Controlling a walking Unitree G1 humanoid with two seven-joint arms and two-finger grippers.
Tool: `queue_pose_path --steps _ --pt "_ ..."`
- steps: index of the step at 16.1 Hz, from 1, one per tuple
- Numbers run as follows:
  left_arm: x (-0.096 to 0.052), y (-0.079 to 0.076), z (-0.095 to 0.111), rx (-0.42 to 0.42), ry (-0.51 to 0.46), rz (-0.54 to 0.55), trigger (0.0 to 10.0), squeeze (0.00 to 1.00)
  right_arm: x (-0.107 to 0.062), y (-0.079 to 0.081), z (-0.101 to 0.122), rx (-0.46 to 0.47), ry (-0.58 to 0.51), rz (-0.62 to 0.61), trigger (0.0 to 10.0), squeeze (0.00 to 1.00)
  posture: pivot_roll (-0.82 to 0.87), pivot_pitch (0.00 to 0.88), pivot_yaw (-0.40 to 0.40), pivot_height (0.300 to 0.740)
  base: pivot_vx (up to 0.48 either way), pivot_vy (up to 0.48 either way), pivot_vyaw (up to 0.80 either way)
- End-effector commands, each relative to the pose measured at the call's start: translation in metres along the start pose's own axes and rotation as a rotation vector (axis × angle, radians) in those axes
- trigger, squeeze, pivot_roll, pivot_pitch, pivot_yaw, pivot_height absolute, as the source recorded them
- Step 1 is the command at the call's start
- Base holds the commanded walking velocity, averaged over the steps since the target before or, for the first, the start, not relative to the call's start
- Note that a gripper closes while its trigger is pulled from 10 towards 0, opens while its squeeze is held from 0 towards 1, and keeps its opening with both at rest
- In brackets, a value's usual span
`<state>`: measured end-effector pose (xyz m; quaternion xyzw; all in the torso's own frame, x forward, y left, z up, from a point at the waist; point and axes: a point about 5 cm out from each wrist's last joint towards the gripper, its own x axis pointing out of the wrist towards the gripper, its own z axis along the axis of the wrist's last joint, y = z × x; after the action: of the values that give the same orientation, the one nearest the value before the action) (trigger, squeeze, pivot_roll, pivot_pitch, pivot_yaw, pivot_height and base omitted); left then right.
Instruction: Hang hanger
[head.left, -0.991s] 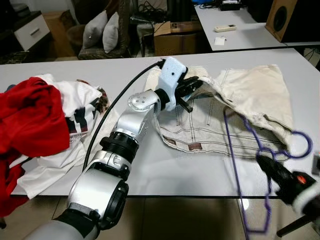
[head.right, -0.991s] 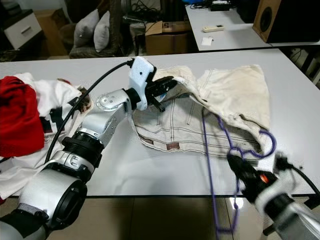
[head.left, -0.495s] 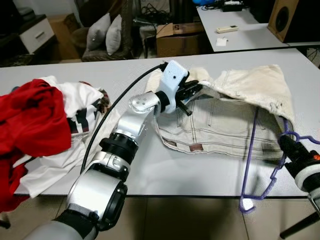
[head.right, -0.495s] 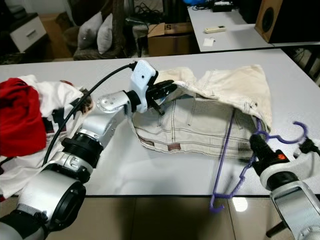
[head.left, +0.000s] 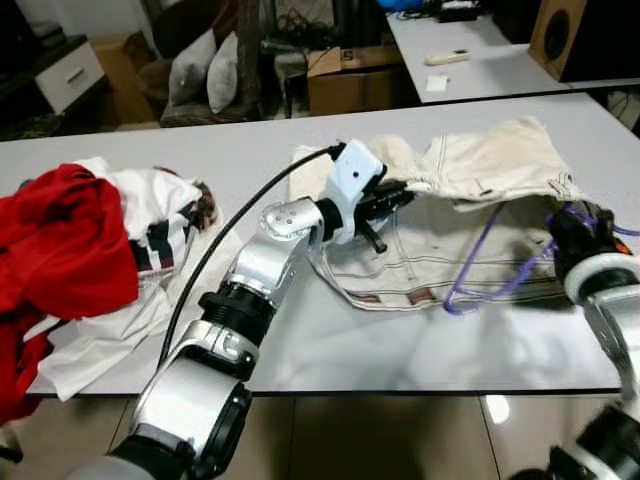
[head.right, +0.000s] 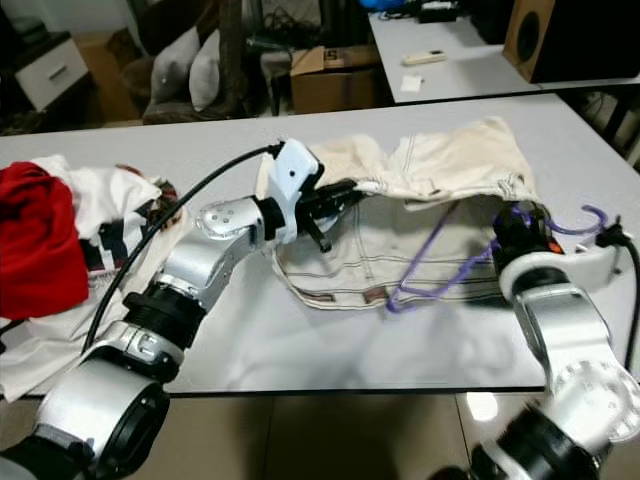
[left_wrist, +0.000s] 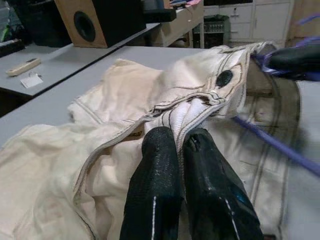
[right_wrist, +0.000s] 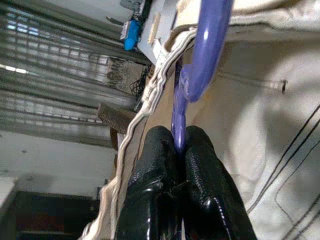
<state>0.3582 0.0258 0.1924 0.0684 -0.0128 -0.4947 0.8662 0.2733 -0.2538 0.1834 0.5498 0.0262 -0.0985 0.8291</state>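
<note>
Our left gripper pinches the garment's waistband open on the worktop; our right gripper clamps the hanger, held partly inside the garment. We should feed it inside slowly, keeping the opening lifted.

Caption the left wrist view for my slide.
Left gripper pinching the garment edge as the purple hanger slides in.
</note>
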Motion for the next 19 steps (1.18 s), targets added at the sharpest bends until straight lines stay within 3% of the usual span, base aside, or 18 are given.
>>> queue_pose_path --steps 1,2,5,9,10,13,19 --pt "-0.002 -0.005 0.005 -0.019 -0.011 -0.052 0.0 0.00 0.014 0.002 -0.005 0.021 -0.001 -0.015 10.0 0.00 -0.09 0.000 0.130 0.740 0.000 0.000 0.00" --pt "-0.001 -0.016 0.009 -0.090 -0.034 -0.112 0.0 0.00 0.031 0.005 -0.008 0.028 -0.009 -0.043 10.0 0.00 -0.08 0.000 0.127 0.740 0.000 0.000 0.00" --pt "0.002 -0.043 0.025 -0.209 -0.086 -0.261 0.0 0.00 0.055 0.015 -0.012 0.057 -0.028 -0.039 10.0 0.00 -0.06 0.000 0.115 0.740 0.000 0.000 0.00" --pt "0.012 -0.067 0.032 -0.259 -0.077 -0.292 0.0 0.00 0.065 0.026 -0.019 0.059 -0.030 0.002 10.0 0.00 -0.04 0.000 0.130 0.740 0.000 0.000 0.00" --pt "0.019 -0.065 0.032 -0.271 -0.076 -0.228 0.0 0.00 0.062 0.025 -0.020 0.060 -0.029 0.008 10.0 0.00 -0.04 0.000 0.145 0.740 0.000 0.000 0.00" --pt "0.031 -0.046 0.046 -0.434 -0.114 -0.072 0.0 0.00 0.046 0.014 -0.038 0.013 0.022 -0.009 10.0 0.00 -0.06 0.011 0.194 0.740 0.000 0.000 0.00" --pt "0.046 -0.029 0.078 -0.707 -0.229 0.000 0.0 0.00 0.028 0.001 -0.051 -0.026 0.085 -0.032 10.0 0.00 -0.05 0.019 0.207 0.740 0.000 0.000 0.00"
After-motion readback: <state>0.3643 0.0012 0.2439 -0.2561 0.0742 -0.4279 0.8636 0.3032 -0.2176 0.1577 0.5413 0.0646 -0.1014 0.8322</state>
